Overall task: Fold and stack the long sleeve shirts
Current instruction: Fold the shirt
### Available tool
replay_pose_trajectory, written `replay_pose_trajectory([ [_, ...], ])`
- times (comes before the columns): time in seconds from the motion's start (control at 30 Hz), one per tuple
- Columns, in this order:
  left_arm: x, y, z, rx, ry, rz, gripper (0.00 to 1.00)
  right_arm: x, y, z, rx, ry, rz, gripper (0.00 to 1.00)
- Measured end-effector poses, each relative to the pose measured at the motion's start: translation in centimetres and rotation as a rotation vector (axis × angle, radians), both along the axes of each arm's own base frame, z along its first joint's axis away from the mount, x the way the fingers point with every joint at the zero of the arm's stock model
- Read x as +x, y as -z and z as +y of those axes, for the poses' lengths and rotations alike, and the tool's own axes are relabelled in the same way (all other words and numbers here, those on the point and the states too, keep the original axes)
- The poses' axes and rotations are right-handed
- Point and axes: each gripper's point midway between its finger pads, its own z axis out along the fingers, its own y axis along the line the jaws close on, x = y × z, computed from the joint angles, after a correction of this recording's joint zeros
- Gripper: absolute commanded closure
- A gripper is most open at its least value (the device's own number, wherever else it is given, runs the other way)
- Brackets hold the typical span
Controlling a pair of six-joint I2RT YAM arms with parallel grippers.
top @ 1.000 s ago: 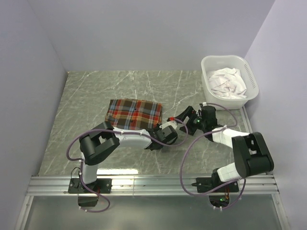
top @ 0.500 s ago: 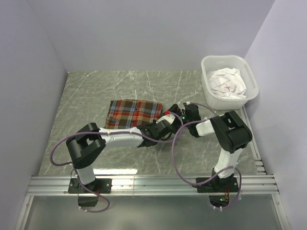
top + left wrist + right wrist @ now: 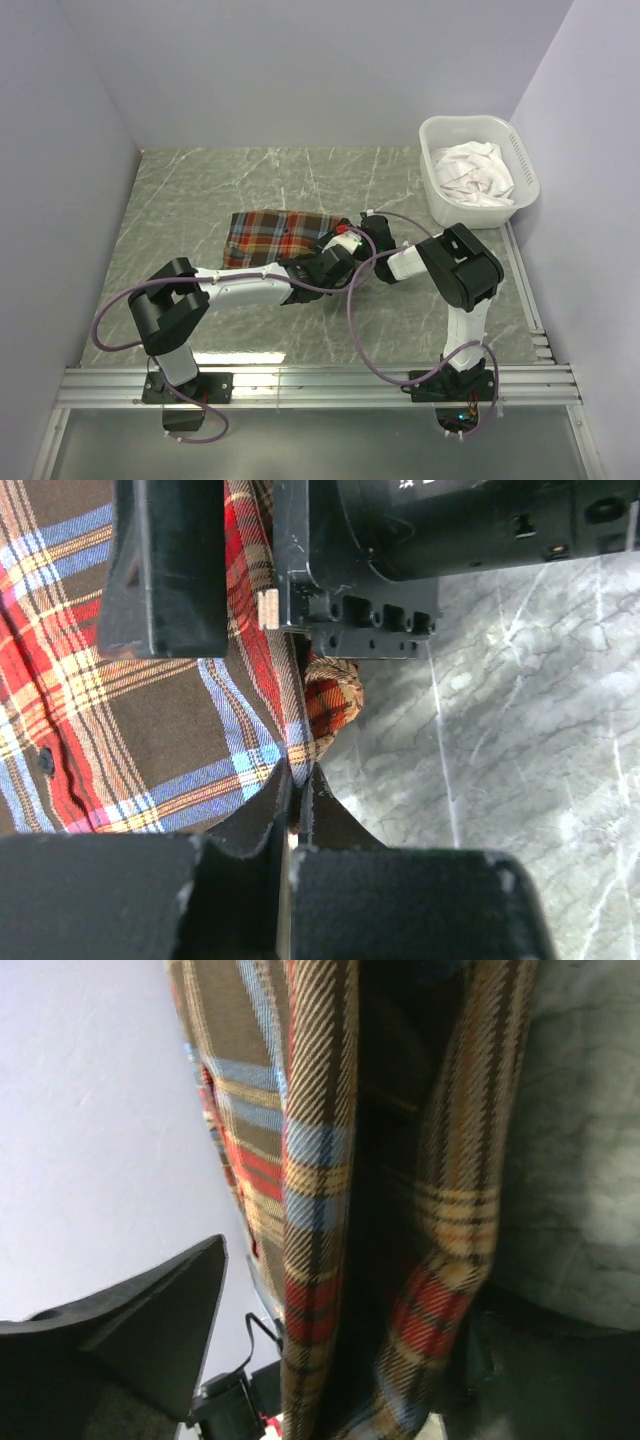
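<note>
Shirt, plaid, lay mid-table, its R edge bunched up. L gripper was pinched tight on that edge. R gripper had jaws wide astride the same fold, not clamped. Reckoned I was mid-fold: next, R needed to close, then both carry the edge across.

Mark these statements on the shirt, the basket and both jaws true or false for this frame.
1. The plaid shirt is on the table, outside the basket. True.
2. The basket is empty. False: white cloth lies in it.
3. The left jaws are shut on the plaid shirt's edge. True.
4. The right jaws are shut, clear of the shirt. False: they stand open with shirt fabric between them.
</note>
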Motion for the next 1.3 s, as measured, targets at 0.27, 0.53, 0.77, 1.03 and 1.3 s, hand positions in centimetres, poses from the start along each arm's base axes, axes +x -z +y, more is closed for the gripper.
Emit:
replay_pose_trajectory([
  [0.27,-0.9,0.2,-0.7,-0.066,-0.027,0.066,0.71,0.1,1.1,-0.5,-0.05,0.012,-0.003,0.94],
  [0.53,-2.7,-3.8,-2.5,-0.267,-0.025,0.142,0.13,0.5,2.3,-2.4,-0.128,-0.014,-0.009,1.0],
  [0.77,-1.0,-11.6,-0.1,-0.399,-0.101,0.074,0.06,2.2,1.3,-6.0,-0.282,-0.091,-0.066,1.0],
  [1.03,6.3,-13.5,13.6,-0.406,-0.457,-0.006,0.06,5.0,-1.5,-10.5,-0.567,-0.225,-0.138,1.0],
  [1.3,6.4,-11.1,21.4,-0.361,-0.612,0.025,0.06,9.7,-11.7,-16.6,-0.96,-0.223,-0.274,1.0],
])
